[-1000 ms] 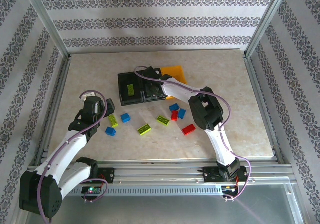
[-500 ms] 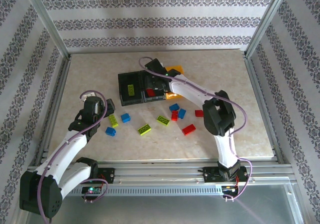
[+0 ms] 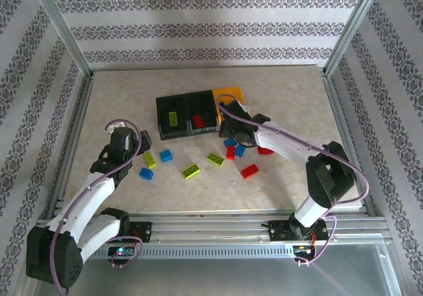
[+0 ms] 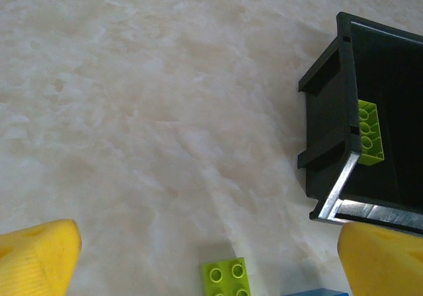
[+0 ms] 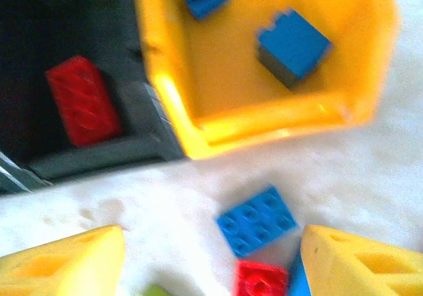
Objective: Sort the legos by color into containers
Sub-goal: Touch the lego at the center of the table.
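Bins (image 3: 186, 111) stand in one row toward 12 o'clock on the surface (image 3: 119, 98), walls touching.
- Left bin (image 3: 158, 119), black: one lime brick (image 3: 172, 118).
- Middle bin (image 3: 201, 96), black: one red brick (image 3: 198, 120).
- Yellow bin (image 5: 251, 124), at the 3 o'clock end: two blue bricks (image 5: 294, 45).

Loose legos (image 3: 215, 158) lie scattered at 6 o'clock of the bins, between the arms.

Right end effector (image 5: 211, 250): fingers spread, nothing gripped. It hangs just at 6 o'clock of the yellow bin's near wall, above a loose blue piece (image 5: 256, 220).

Left end effector (image 4: 208, 236): jaws wide, gripping nothing. It sits at 8 o'clock of the bins over a loose lime piece (image 4: 226, 279), with the left bin's corner at its 2 o'clock.

Bare surface runs at 9, 12 and 3 o'clock out to the frame rails (image 3: 71, 132).
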`<state>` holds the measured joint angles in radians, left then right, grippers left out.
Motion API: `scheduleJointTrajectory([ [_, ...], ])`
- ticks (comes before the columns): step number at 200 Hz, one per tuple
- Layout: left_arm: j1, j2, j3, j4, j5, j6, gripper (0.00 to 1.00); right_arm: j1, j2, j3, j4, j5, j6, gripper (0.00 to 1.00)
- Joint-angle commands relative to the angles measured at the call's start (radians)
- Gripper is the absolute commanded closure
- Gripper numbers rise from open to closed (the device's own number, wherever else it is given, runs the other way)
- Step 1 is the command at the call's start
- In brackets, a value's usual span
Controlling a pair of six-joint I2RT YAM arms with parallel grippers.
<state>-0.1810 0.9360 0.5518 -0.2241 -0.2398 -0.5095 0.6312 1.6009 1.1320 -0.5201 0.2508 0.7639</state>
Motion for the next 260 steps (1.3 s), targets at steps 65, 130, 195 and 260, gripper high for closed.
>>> scheduleJointTrajectory([
  [65, 0.017, 0.014, 0.016, 0.016, 0.033, 0.004, 0.00, -0.123, -0.239, -0.350, 0.002, 0.033, 0.245, 0.23],
  [130, 0.017, 0.017, 0.010, 0.034, 0.030, 0.006, 0.00, -0.210, -0.292, -0.453, 0.051, -0.022, 0.278, 0.19],
  [195, 0.017, 0.021, 0.007, 0.025, 0.030, 0.002, 0.00, -0.255, -0.248, -0.477, 0.134, -0.081, 0.279, 0.18],
  [260, 0.017, 0.021, -0.002, 0.033, 0.030, -0.003, 0.00, -0.281, -0.157, -0.445, 0.211, -0.114, 0.262, 0.20],
])
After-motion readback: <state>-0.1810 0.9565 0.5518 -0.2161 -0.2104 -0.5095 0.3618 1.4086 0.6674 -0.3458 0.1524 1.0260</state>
